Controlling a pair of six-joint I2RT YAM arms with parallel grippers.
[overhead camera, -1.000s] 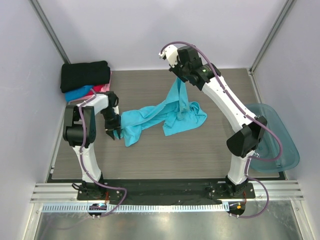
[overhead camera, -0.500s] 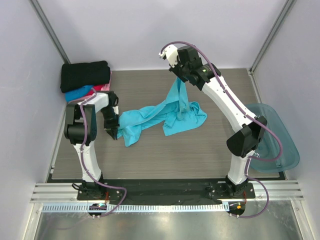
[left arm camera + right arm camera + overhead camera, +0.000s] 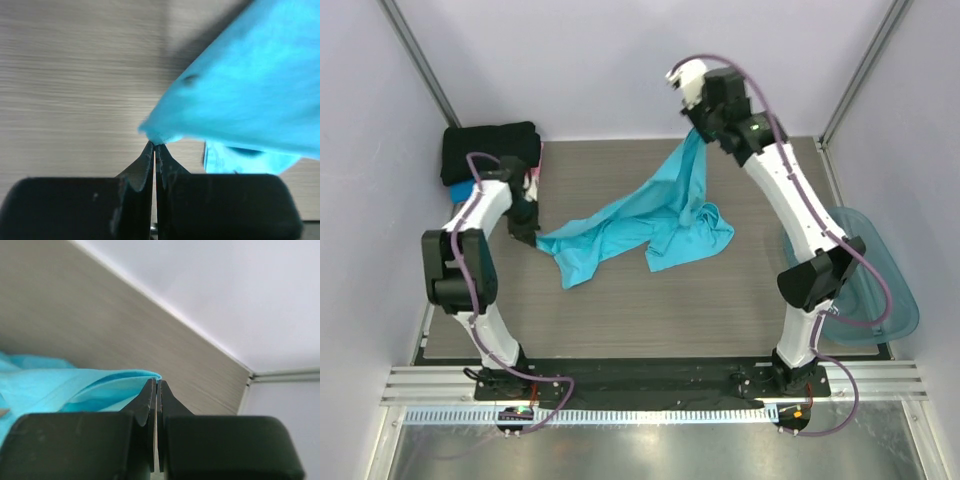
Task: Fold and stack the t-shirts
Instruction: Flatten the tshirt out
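Clamping shirt (image 3: 620, 215), right claw (image 3: 156, 385), seemingly left claw (image 3: 154, 148)

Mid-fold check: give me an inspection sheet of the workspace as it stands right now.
Surface: wood-grain table, turquoise t-shirt partly bunched on it.
Job's things: turquoise t-shirt strung between both grippers; folded stack at the far left corner, black t-shirt on top.
Clutter: translucent teal tub at the right edge.
Grippers: left gripper shut on a shirt corner, low; right gripper shut on the shirt's edge, raised.
Cables: purple cables run along both arms, no snag seen.
Surroundings: pale walls, metal rail at the near edge.
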